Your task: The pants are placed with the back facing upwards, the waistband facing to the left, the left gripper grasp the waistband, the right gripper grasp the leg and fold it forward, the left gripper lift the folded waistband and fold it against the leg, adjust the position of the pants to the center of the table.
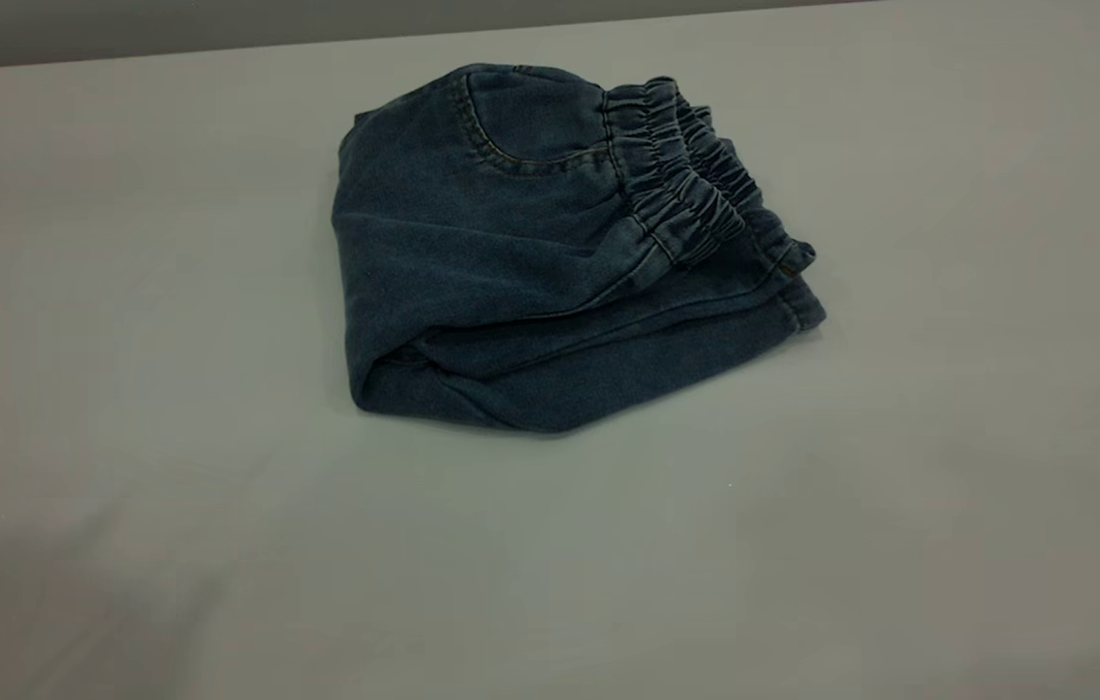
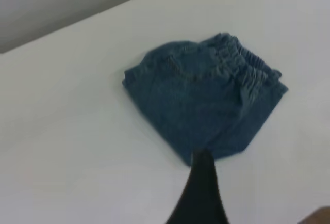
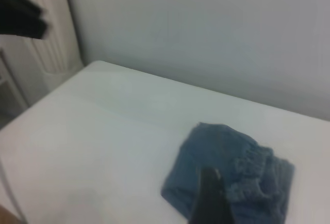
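Observation:
The pants [image 1: 511, 262] lie folded into a compact blue denim bundle on the table [image 1: 122, 389], a little behind its middle. The gathered waistband [image 1: 676, 185] lies on top at the bundle's right side, doubled over the leg [image 1: 608, 360], whose hem edge sticks out below it at the right. Neither gripper shows in the exterior view. A black part of my left gripper [image 2: 202, 193] hangs above the table, in front of the pants [image 2: 201, 100]. A dark part of my right gripper [image 3: 209, 198] hangs high in front of the pants [image 3: 227, 182]. Neither touches the cloth.
The table's far edge [image 1: 316, 39] runs just behind the pants, with a grey wall beyond. White tabletop stretches wide to the left, right and front of the bundle. A pale wall and a ribbed white panel [image 3: 46, 38] stand past the table in the right wrist view.

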Controlling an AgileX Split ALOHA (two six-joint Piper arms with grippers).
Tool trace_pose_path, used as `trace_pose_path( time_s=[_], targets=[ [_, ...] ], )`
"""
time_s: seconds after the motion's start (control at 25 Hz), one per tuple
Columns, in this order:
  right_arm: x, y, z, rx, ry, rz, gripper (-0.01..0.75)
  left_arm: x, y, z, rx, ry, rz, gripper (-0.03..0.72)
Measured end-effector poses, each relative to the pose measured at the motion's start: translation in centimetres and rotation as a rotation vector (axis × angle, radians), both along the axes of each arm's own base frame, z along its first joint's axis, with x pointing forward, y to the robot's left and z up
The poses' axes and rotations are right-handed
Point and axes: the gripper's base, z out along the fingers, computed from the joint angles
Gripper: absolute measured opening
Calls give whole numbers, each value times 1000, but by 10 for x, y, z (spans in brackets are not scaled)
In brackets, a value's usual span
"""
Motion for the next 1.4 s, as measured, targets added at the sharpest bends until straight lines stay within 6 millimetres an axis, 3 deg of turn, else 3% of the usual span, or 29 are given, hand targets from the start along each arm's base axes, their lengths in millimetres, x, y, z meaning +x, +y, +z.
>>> trace_pose_path(
  time_s=[0.32,0.6,0.96,1.24,1.4],
  targets=[
    [-8,-2,-47,-17,57,-9,443,-75,39,-45,-18,-67,-11,549],
    [-7,-4,-95,-97,93,-6,443,-110,58,-91,5,-113,-42,549],
    [-15,-22,-145,-185,122,-194,443,-106,56,-137,56,-9,-44,549],
    [1,-30,-167,-201,144,-307,443,-104,55,-147,70,24,-46,549],
    [4,-32,-168,-209,130,-323,443,-104,54,-147,68,25,-47,549]
  ],
)
